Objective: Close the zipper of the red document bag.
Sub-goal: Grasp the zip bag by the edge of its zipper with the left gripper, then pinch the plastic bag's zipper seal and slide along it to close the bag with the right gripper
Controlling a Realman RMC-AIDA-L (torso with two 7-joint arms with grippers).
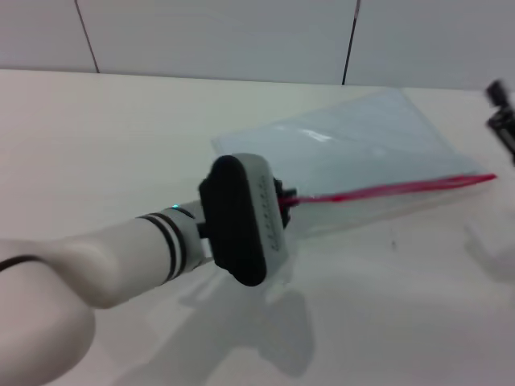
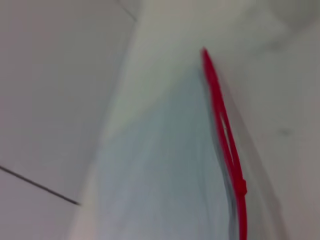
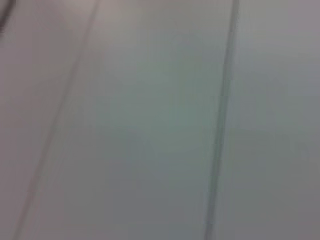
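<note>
Head view: left end effector (image 1: 283, 199) at zipper (image 1: 402, 188) end of red document bag (image 1: 362, 145), likely to pull it; grasp unclear; right end effector (image 1: 503, 121) moves above worktop at view's right edge.

My left arm (image 1: 121, 249) is white with two thin black bands near the wrist, and the wrist housing (image 1: 241, 219) is black at the back with a pale grey face. The bag (image 1: 362, 153) is translucent pale blue-grey. Its zipper (image 1: 402, 188) is a thin bright red line, the same red in my left wrist view (image 2: 225, 135). The table (image 1: 96, 145) is plain off-white. The wall (image 1: 217, 36) is light grey with dark seams.
</note>
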